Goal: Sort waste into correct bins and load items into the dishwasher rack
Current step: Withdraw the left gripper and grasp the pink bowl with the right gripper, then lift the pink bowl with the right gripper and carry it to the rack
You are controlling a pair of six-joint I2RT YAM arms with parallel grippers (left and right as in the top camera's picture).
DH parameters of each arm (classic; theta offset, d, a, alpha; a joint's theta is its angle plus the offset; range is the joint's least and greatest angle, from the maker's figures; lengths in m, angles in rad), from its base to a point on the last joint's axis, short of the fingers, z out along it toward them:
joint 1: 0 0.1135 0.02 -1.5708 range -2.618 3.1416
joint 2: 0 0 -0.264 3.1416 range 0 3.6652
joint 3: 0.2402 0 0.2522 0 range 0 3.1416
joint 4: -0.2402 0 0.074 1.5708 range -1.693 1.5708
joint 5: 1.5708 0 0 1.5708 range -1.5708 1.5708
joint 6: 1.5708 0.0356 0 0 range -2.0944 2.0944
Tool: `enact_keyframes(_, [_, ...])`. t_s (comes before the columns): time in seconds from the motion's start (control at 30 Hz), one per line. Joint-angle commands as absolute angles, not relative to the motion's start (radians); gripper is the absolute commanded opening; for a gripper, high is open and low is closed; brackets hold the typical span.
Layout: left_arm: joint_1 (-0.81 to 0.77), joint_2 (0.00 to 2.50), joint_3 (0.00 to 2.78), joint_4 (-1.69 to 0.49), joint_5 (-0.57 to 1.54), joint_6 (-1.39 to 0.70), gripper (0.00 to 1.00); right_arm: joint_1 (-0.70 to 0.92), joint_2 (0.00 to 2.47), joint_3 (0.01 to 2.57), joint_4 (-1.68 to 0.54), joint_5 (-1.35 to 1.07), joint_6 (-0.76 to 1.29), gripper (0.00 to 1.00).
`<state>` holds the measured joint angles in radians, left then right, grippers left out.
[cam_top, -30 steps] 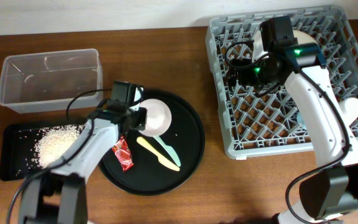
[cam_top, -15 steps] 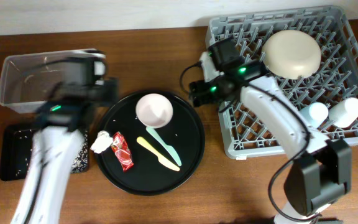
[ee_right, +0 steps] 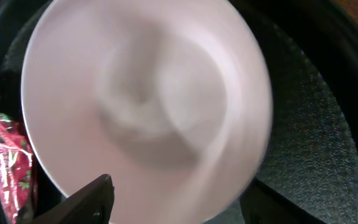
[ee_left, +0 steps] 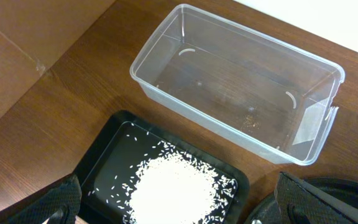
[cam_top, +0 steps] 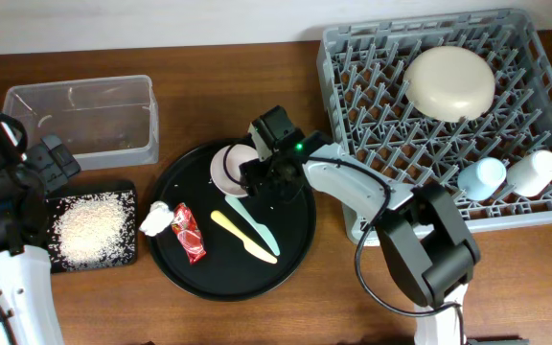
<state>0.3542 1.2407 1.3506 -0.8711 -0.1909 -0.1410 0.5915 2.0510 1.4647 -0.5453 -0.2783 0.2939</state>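
Observation:
My right gripper is closing on the near rim of the pinkish-white bowl, which is blurred. The bowl sits on the round black tray. A white tissue, a red wrapper, a yellow utensil and a mint utensil also lie there. My left gripper hangs open above the shallow black tray holding the rice. The clear tub is empty.
The grey dishwasher rack stands at the right, holding the cream plate, a light blue cup and a white cup. Bare wooden table runs along the front edge.
My left arm has swung left from the round tray to above the rice tray, its jaws opening. My right arm came from the rack down to the bowl and narrowed its jaws on it.

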Motion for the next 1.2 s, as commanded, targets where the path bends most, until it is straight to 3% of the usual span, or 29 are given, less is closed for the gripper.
enact_keyframes(0.0, [0.361,1.223,1.356,-0.87,-0.172,-0.157,0.99,0.588,2.081,1.457,-0.54,-0.277,0.306,0.65])
enact_keyframes(0.17, [0.361,1.222,1.356,-0.871,-0.172,-0.157,0.99,0.582,2.082,1.46,-0.519,-0.277,0.305,0.55])
enact_keyframes(0.23, [0.361,1.222,1.356,-0.871,-0.172,-0.157,0.99,0.568,2.082,1.463,-0.512,-0.278,0.305,0.45])
enact_keyframes(0.5, [0.361,1.223,1.356,-0.871,-0.172,-0.157,0.99,0.522,2.082,1.482,-0.519,-0.286,0.353,0.44])
enact_keyframes(0.6, [0.361,1.222,1.356,-0.871,-0.173,-0.157,0.99,0.517,2.081,1.538,-0.557,-0.285,0.353,0.36])
enact_keyframes(0.7, [0.361,1.222,1.356,-0.871,-0.172,-0.157,0.99,0.519,2.08,1.586,-0.603,-0.283,0.351,0.36])
enact_keyframes(0.73, [0.361,1.223,1.356,-0.871,-0.172,-0.157,0.99,0.518,2.08,1.593,-0.611,-0.281,0.369,0.41])
enact_keyframes(0.9, [0.361,1.222,1.356,-0.871,-0.172,-0.157,0.99,0.524,2.088,1.594,-0.611,-0.26,0.563,0.41])
enact_keyframes(1.17, [0.361,1.222,1.356,-0.871,-0.172,-0.157,0.99,0.569,2.089,1.593,-0.622,-0.163,0.583,0.4])
